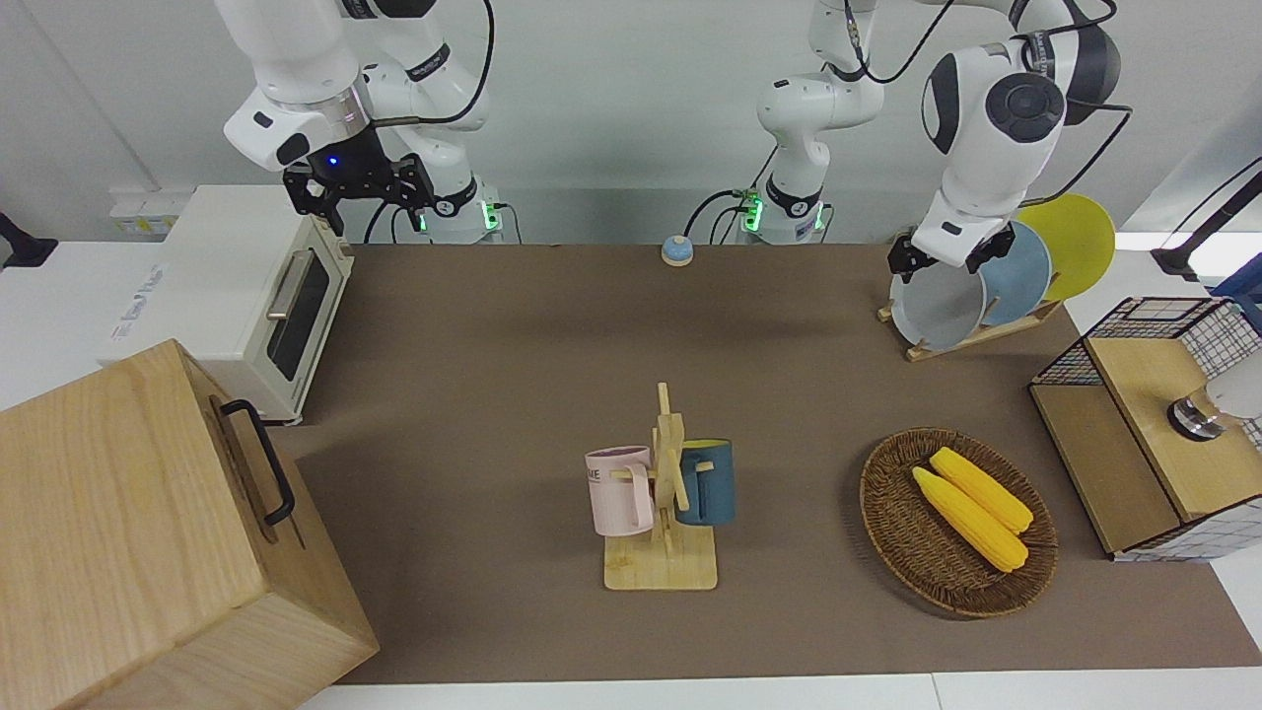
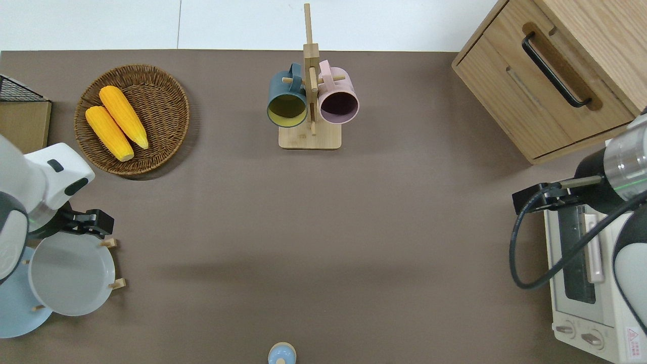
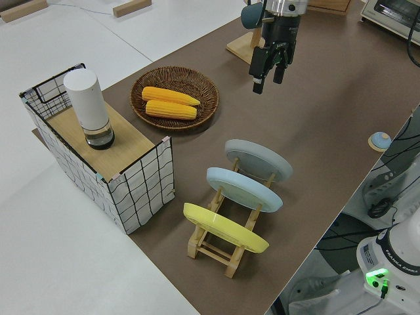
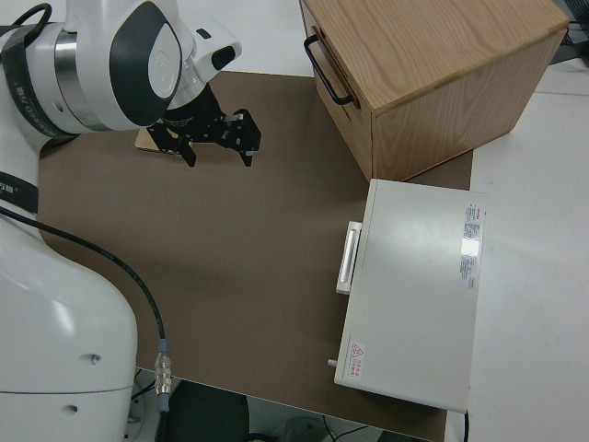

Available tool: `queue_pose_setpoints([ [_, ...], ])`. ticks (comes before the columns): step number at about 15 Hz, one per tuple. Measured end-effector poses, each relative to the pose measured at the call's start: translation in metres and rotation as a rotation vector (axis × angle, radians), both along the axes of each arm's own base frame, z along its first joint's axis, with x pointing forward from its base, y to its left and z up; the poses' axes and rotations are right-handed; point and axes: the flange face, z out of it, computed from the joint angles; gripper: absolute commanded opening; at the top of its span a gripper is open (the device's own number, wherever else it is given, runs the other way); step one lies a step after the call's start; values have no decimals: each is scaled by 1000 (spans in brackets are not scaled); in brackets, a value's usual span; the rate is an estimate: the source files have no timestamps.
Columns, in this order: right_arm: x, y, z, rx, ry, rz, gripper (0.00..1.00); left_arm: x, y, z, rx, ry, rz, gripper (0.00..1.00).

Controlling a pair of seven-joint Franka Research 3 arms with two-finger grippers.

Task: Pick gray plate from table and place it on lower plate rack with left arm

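Observation:
The gray plate (image 1: 935, 308) leans in the end slot of the lower plate rack (image 1: 971, 340), the slot farthest from the robots. It also shows in the overhead view (image 2: 71, 273) and in the left side view (image 3: 259, 159). My left gripper (image 1: 948, 253) is open and empty, up in the air over the plate's upper rim and clear of it. It shows from above (image 2: 83, 222) and from the side (image 3: 268, 80), fingers apart. My right gripper (image 1: 360, 192) is open, and that arm is parked.
A light blue plate (image 1: 1020, 271) and a yellow plate (image 1: 1075, 242) fill the rack's other slots. A wicker basket (image 1: 887, 513) holds corn. A mug stand (image 1: 661, 567) stands mid-table. A wire-sided box (image 1: 1144, 434), a toaster oven (image 1: 246, 296) and a wooden cabinet (image 1: 128, 532) stand at the table's ends.

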Motion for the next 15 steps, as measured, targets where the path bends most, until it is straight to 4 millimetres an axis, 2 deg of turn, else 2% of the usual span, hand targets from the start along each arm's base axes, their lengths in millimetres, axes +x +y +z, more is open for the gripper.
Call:
queue_pose_setpoints([
  [3,0,0,0,0,0,0,983,4,2,25,-91,-42,-37,993],
  [9,0,0,0,0,0,0,983,10,-12,63,-199,-119,-78,993],
  [11,0,0,0,0,0,0,983,11,-18,71,-208,-132,-93,993],
  [15,0,0,0,0,0,0,983,11,-22,73,-242,-136,-91,993],
])
